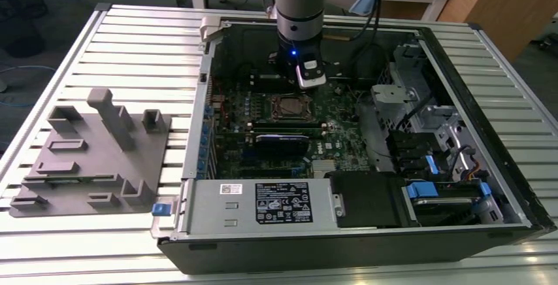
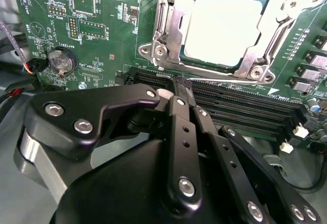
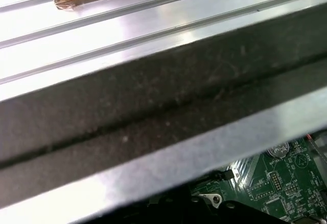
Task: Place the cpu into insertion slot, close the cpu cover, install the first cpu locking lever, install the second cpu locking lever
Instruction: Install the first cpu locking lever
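Evidently you were at the locking-lever steps: the cpu [image 2: 222, 24] lay under the lowered cpu cover [image 2: 176, 29], just beyond your closed, empty fingers [image 2: 180, 111]; latching would call for a steady downward push.

The arm [image 1: 299, 10] is hanging inside the open computer case [image 1: 514, 187], with its gripper [image 1: 307, 79] hovering just at 12 o'clock of the insertion slot [image 1: 291, 107]. A grey fixture tray [image 1: 87, 161] is lying on the slatted table [image 1: 131, 43] at 9 o'clock of the case.
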`<action>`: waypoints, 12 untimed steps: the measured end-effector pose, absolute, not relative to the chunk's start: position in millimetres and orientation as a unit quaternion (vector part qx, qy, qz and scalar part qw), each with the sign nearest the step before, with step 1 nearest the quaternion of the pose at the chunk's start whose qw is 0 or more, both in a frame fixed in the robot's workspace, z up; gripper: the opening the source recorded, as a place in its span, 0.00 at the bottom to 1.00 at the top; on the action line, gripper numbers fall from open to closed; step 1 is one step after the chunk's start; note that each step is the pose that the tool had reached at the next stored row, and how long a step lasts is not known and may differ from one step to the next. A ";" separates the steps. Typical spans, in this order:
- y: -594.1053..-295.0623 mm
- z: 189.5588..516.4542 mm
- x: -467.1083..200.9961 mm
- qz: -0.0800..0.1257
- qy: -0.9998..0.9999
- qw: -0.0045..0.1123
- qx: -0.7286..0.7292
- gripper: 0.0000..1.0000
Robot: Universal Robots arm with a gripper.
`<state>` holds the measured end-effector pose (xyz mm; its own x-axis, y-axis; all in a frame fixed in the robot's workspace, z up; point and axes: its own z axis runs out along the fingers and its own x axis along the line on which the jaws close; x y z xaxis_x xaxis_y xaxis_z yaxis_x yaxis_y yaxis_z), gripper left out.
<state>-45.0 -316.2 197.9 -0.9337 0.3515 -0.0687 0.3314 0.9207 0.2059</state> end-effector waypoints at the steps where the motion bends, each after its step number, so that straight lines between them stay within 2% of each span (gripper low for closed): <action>1: -316.2 197.7 -45.0 0.095 0.979 0.052 0.174 0.10; 12: -316.0 200.5 -45.0 0.093 0.979 0.053 0.174 0.10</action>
